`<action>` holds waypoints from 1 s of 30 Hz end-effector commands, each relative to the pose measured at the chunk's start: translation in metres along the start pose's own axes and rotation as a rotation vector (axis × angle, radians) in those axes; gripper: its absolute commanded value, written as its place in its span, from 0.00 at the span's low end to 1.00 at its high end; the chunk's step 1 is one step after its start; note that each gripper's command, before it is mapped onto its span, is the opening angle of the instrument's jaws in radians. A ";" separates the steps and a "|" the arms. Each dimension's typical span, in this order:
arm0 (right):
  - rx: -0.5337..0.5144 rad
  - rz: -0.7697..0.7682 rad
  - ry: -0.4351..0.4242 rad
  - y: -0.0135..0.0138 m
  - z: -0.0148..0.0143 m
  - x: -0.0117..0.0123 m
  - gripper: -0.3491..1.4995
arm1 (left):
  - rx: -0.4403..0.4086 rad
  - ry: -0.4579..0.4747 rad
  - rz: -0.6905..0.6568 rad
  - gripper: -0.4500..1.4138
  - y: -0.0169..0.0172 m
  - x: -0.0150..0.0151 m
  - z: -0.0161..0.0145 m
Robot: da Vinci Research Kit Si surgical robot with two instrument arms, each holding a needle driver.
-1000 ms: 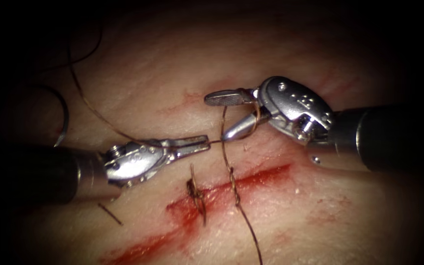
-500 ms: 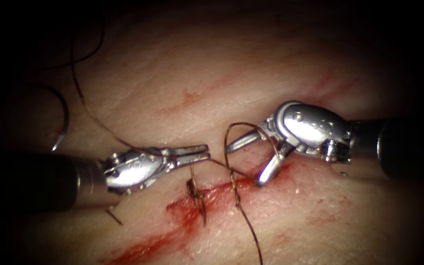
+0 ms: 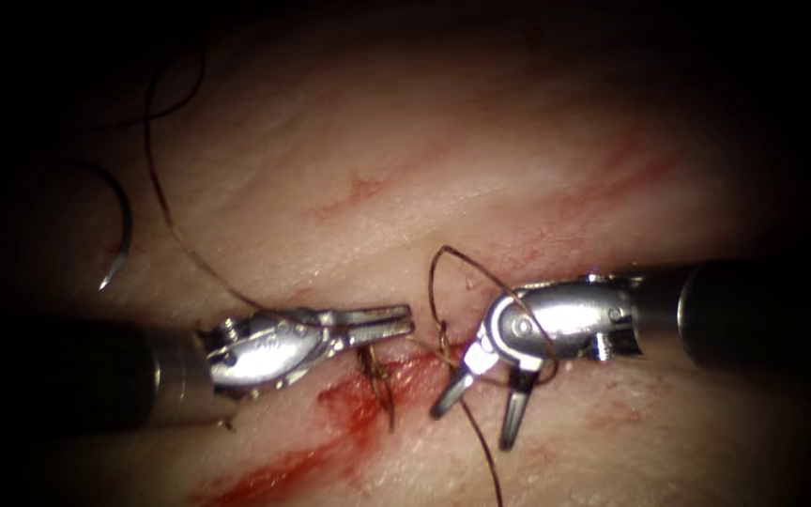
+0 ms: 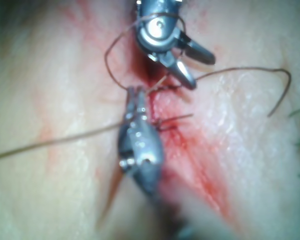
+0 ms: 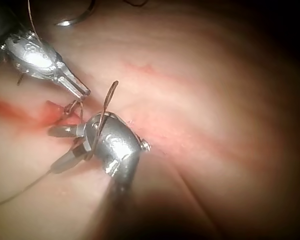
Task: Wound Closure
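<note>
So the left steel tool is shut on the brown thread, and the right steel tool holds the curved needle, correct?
Not quite. The endoscope view shows the right steel tool open, holding nothing, brown thread looped over it. The curved needle lies free on the tissue, far left. The left steel tool does grip thread.

Left tool [image 3: 382, 324]: we see it clamped on the thread [image 3: 180, 235].
Right tool [image 3: 481, 413]: jaws apart, thread looped over it.
Needle [image 3: 119, 230]: lying free, far left of the cut [image 3: 349, 413].

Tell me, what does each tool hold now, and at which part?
Left tool: shut on the thread, near the cut. Right tool: open, holding nothing; thread loops around it. The needle lies free, left of the cut.
</note>
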 end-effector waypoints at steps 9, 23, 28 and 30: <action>0.074 0.005 -0.016 0.0002 0.0029 0.0012 0.68 | -0.005 -0.007 0.002 0.00 0.0001 -0.0011 0.0006; 0.202 0.029 -0.049 -0.0018 0.0055 0.0012 0.65 | -0.008 -0.008 -0.001 0.00 -0.0003 -0.0014 0.0005; 0.245 0.043 -0.083 -0.0023 0.0057 0.0008 0.64 | -0.009 -0.008 -0.006 0.00 -0.0002 -0.0015 0.0004; 0.244 0.045 -0.094 -0.0023 0.0059 0.0006 0.64 | -0.009 -0.008 -0.006 0.00 -0.0002 -0.0015 0.0004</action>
